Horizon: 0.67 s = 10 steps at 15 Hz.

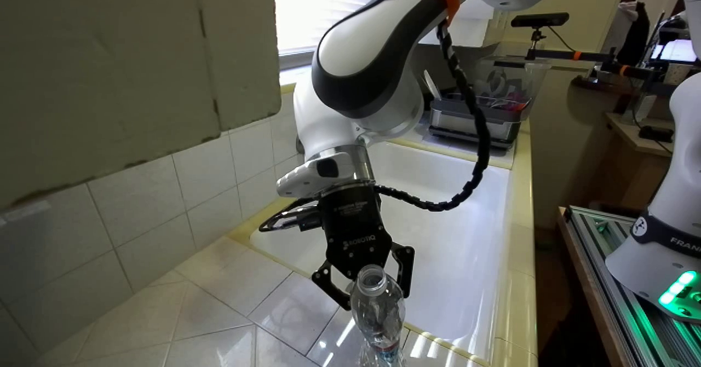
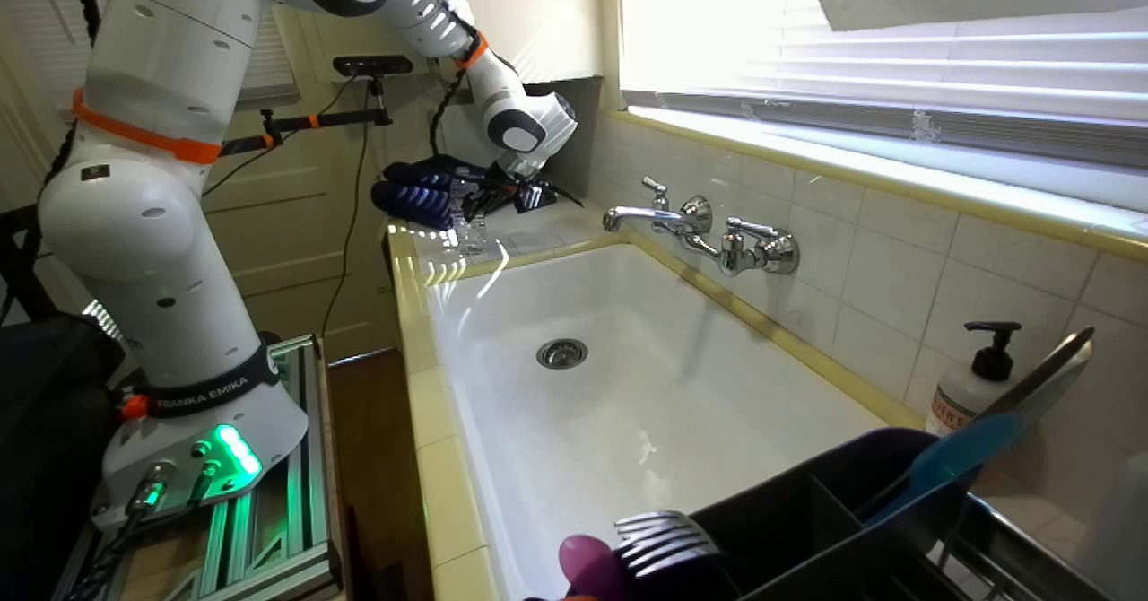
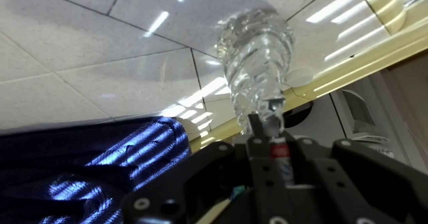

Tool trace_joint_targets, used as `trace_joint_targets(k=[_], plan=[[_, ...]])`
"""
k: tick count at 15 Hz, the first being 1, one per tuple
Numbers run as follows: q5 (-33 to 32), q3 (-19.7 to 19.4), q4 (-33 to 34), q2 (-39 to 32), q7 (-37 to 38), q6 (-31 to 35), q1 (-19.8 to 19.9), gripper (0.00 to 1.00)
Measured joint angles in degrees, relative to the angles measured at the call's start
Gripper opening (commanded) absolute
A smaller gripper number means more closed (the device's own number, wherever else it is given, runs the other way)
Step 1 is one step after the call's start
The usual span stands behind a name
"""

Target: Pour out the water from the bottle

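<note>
The clear bottle (image 1: pixel 378 307) is upright over the tiled counter beside the sink, its mouth open with no cap visible. It also shows in an exterior view (image 2: pixel 471 235). In the wrist view, its ribbed, crinkled body (image 3: pixel 257 53) extends away from my fingers, and a red-and-white label part shows between them. My gripper (image 3: pixel 272 130) is shut on the bottle. In an exterior view, the gripper (image 1: pixel 377 300) is behind the bottle, with its fingers at either side. Whether the base touches the counter is not certain. I cannot make out any water.
The white sink (image 2: pixel 664 404) lies beside the counter, with a chrome faucet (image 2: pixel 659 216) on the tiled wall. Dark blue cloth (image 3: pixel 150 150) lies near the gripper. A utensil rack (image 2: pixel 807 511) and a soap dispenser (image 2: pixel 978 377) stand at the sink's far end.
</note>
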<state>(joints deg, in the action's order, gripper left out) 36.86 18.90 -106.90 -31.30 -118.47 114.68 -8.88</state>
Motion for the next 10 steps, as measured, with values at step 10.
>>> trace_joint_targets(k=[10], plan=[[-0.05, -0.82, -5.57, 6.10, 1.77, 4.75, 0.04, 0.02]])
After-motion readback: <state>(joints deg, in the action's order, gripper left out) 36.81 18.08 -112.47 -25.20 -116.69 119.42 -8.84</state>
